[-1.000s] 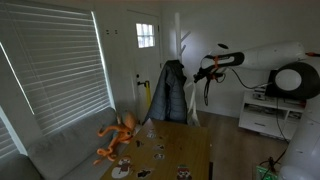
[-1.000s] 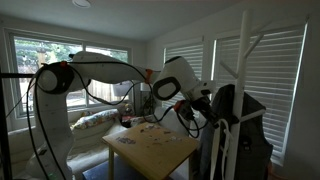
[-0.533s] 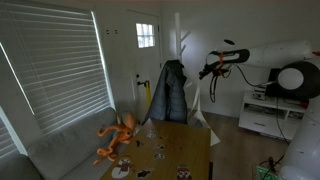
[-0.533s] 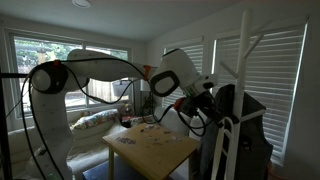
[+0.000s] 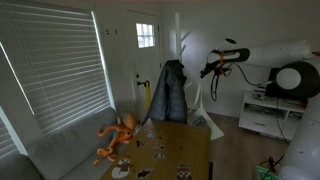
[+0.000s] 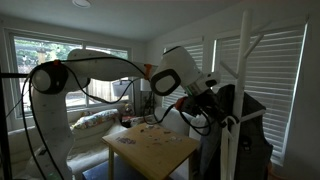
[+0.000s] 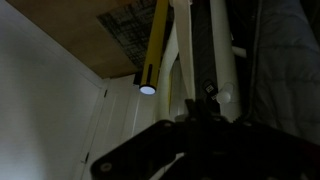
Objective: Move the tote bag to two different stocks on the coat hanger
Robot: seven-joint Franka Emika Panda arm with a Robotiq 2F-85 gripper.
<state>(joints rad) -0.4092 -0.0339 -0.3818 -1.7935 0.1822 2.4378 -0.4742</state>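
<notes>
Tote bag [image 5: 204, 112]: in an exterior view, right of centre, it hangs below the gripper [image 5: 209, 72], beside the coat hanger [image 5: 181, 48] and off its stocks [image 5: 186, 37]; judged mid-transfer, both placements outstanding. In an exterior view, the gripper [image 6: 214, 100] meets the dark jacket [image 6: 248, 130]; the bag is unclear. Wrist view: the jaws are too dark to tell.

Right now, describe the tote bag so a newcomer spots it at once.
In an exterior view, find the white coat hanger beside the door, draped with a dark jacket. Next to the jacket, below the gripper, is the tote bag: pale, flat cloth, much smaller than the jacket.
</notes>
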